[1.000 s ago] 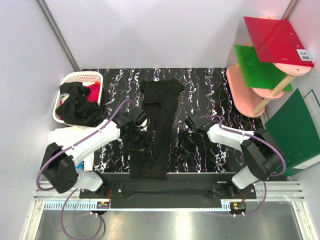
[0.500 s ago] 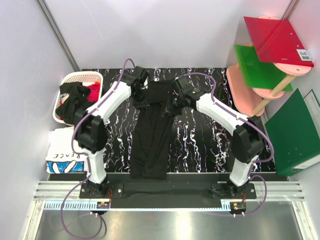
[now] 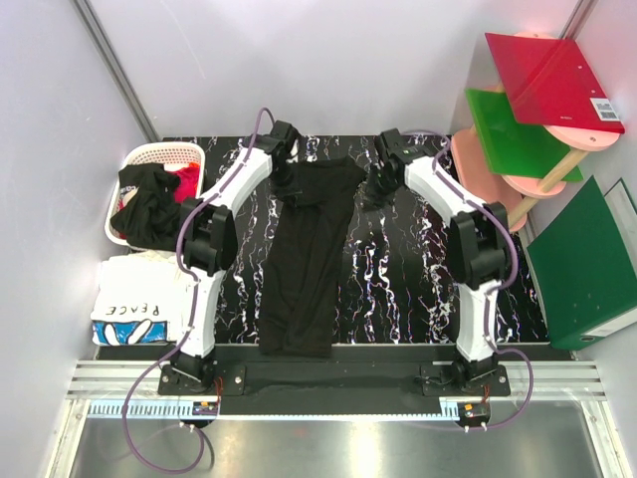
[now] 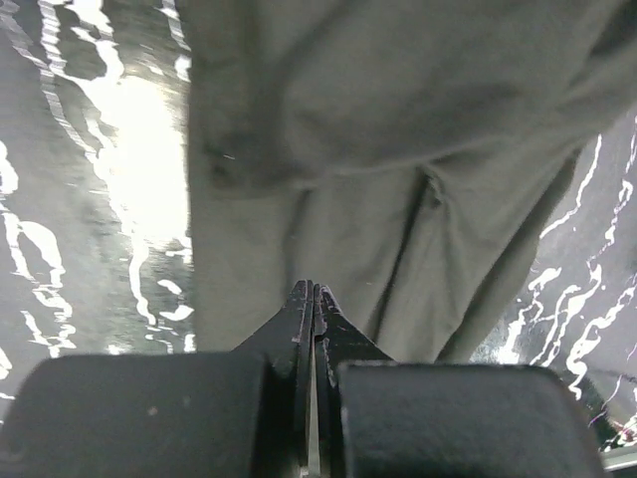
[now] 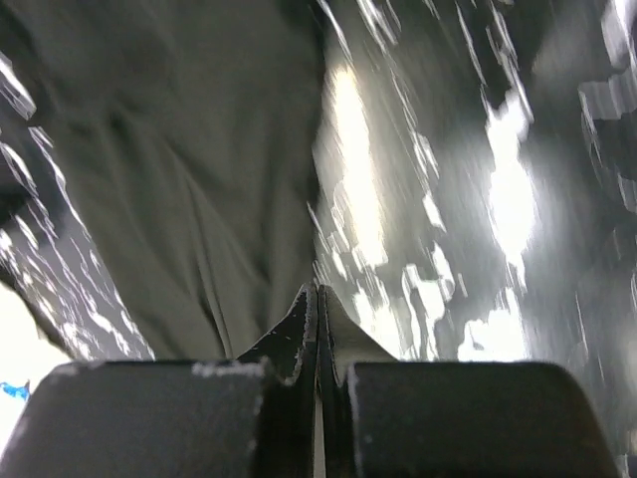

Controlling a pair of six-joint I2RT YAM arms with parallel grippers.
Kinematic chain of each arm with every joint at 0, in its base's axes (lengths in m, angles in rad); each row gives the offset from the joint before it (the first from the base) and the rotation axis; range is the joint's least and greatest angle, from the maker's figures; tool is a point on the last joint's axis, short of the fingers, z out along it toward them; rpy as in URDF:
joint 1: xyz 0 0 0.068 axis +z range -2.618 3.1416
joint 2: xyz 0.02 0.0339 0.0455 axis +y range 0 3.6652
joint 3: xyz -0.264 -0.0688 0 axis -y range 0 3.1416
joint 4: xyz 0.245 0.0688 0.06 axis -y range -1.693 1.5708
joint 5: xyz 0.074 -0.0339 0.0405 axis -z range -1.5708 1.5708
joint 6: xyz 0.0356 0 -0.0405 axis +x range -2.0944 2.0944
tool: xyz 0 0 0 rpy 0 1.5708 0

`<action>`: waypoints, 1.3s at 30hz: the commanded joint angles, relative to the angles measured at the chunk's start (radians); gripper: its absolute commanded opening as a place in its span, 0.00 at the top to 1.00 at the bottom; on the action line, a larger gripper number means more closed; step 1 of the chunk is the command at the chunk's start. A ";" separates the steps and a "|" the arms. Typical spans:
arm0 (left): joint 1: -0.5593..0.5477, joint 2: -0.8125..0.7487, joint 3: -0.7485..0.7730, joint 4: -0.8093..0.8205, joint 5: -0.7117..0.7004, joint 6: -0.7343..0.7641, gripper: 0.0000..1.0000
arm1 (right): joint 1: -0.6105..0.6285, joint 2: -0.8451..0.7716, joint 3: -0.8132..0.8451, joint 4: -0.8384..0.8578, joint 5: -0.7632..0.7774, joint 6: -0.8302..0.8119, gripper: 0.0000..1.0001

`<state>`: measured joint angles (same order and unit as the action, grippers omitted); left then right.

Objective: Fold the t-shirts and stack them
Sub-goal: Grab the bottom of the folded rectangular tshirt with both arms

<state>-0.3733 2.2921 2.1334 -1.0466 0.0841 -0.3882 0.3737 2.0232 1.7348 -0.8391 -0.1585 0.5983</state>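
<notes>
We are looking at the table [image 3: 418,289], where a black shirt [image 3: 309,259] is lying in a long strip down the middle, from far edge to near edge. Our left gripper [image 4: 313,289] and right gripper [image 5: 317,291] are flanking its far end, both pressing their jaws together, gripping nothing.

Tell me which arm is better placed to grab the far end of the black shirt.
Left, probably. The left pincer, shut, points onto the black shirt, while the right pincer, also shut, sits at the shirt's edge, mostly over the table. Both must open first.
</notes>
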 commanded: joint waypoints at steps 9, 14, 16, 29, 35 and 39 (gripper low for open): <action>0.056 -0.249 -0.170 0.046 0.023 0.032 1.00 | -0.018 0.457 0.695 -0.049 0.010 -0.129 1.00; 0.057 -0.357 -0.320 0.046 0.032 0.031 1.00 | -0.024 0.644 0.943 -0.075 0.011 -0.124 1.00; 0.057 -0.378 -0.360 0.045 0.032 0.034 1.00 | -0.024 0.701 1.000 -0.077 0.039 -0.126 1.00; 0.057 -0.499 -0.608 0.049 0.118 -0.009 1.00 | -0.030 0.779 1.054 0.033 0.456 -0.265 1.00; 0.054 -0.543 -0.676 0.057 0.126 -0.025 1.00 | -0.036 0.822 1.119 0.282 0.530 -0.311 0.99; 0.053 -0.583 -0.678 0.059 0.083 -0.020 0.74 | -0.036 0.748 1.080 0.396 0.504 -0.304 0.77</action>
<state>-0.3191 1.7992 1.4563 -1.0149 0.1806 -0.4004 0.3435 2.8426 2.7979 -0.6281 0.3012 0.3168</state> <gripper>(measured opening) 0.022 0.176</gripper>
